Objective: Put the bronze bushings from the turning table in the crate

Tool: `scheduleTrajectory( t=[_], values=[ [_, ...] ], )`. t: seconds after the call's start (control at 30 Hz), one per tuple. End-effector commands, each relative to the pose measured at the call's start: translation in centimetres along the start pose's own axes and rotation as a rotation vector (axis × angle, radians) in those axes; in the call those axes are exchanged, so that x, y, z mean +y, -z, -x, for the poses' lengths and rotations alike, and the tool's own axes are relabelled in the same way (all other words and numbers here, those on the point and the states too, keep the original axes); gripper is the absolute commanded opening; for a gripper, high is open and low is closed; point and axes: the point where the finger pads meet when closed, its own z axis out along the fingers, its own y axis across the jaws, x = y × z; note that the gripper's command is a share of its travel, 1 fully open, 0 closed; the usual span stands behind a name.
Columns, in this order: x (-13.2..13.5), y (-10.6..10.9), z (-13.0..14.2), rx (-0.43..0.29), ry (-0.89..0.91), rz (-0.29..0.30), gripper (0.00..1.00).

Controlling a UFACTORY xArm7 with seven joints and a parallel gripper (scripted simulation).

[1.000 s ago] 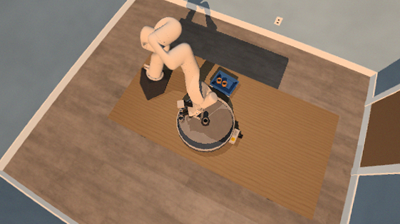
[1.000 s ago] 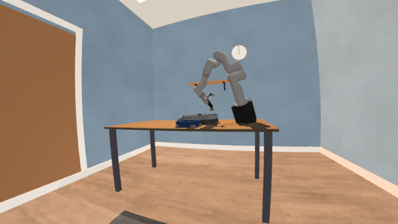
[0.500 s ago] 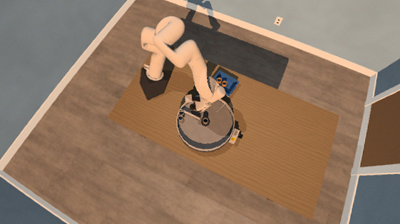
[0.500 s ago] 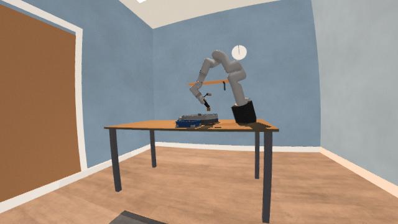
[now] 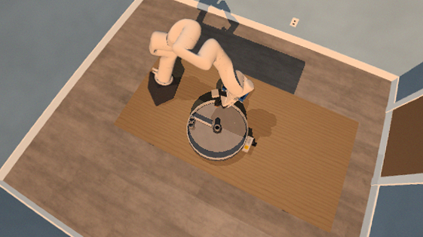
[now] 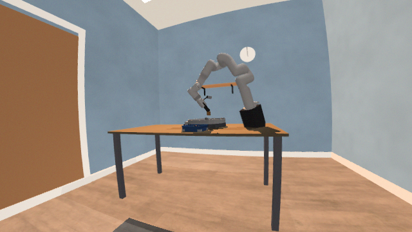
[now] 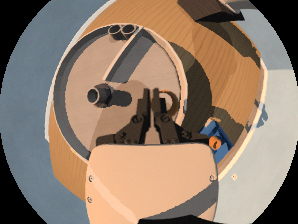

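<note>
Hanging at the tips of the gripper (image 6: 207, 110), a bronze bushing (image 6: 208, 113) is seen lifted above the turning table (image 5: 194, 147), over the table's rim on the side nearest the blue crate. The fingers are clenched narrowly, and the bushing is judged to be pinched by its wall rather than spanned across its width. In the wrist view a bronze ring shape is made out just beside the fingertips, on their right.

Two steel bushings (image 5: 191, 123) are seen side by side at the turning table's edge, at the end of a pale radial strip and well apart from the gripper; they are left where the task wants them. No other bronze piece can be made out on the turning table. Its dark centre hub (image 5: 217, 127) is bare of parts.

The blue crate (image 7: 212, 129) is placed just beyond the turning table's rim, on the arm's side, and is largely hidden under the wrist in the top view. Something orange is glimpsed inside it, so at least one bronze bushing is judged to be delivered already.

The task is judged to be well along: what is left is for the held bushing to be carried past the rim, lowered over the crate and released.
</note>
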Motion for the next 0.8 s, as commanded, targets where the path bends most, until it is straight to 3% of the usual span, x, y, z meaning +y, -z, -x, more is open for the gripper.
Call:
scheduleTrajectory(
  t=[0.0, 0.07, 0.57, 0.77],
  values=[
    [1.8, 2.5, 2.8, 0.007, -0.004, 0.0, 0.0],
    [1.8, 2.5, 2.8, 0.007, -0.004, 0.0, 0.0],
    [8.2, 9.7, 11.6, 0.007, -0.004, 0.0, 0.0],
    [9.7, 11.3, 13.5, 0.007, -0.004, 0.0, 0.0]
  ],
)
